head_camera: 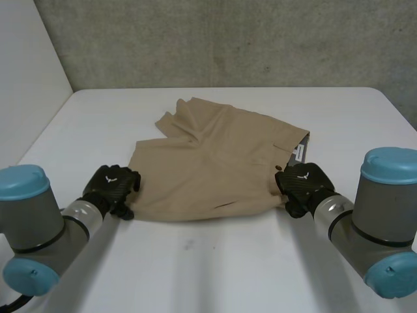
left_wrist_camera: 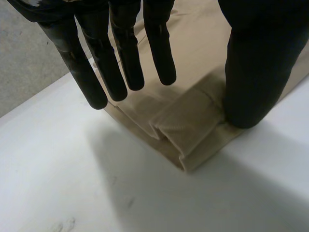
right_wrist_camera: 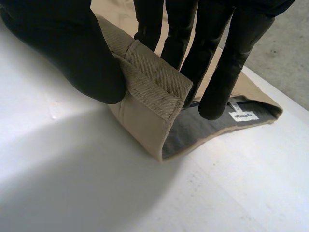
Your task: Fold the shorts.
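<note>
Tan shorts (head_camera: 215, 163) lie spread on the white table (head_camera: 215, 267), partly folded over at the far side. My left hand (head_camera: 112, 186) is at their near left corner. Its straight fingers (left_wrist_camera: 120, 63) hover over the hem corner (left_wrist_camera: 193, 130), and its thumb (left_wrist_camera: 251, 87) rests on the cloth beside that corner. My right hand (head_camera: 303, 184) is at the near right edge. There its thumb (right_wrist_camera: 72, 53) and fingers (right_wrist_camera: 222, 72) pinch the lifted waistband (right_wrist_camera: 149, 92), whose grey lining and white label (right_wrist_camera: 243, 116) show underneath.
A grey wall (head_camera: 228, 39) runs behind the table's far edge. White tabletop stretches in front of the shorts, between the two arms. The right side edge of the table (head_camera: 401, 107) is close to the right arm.
</note>
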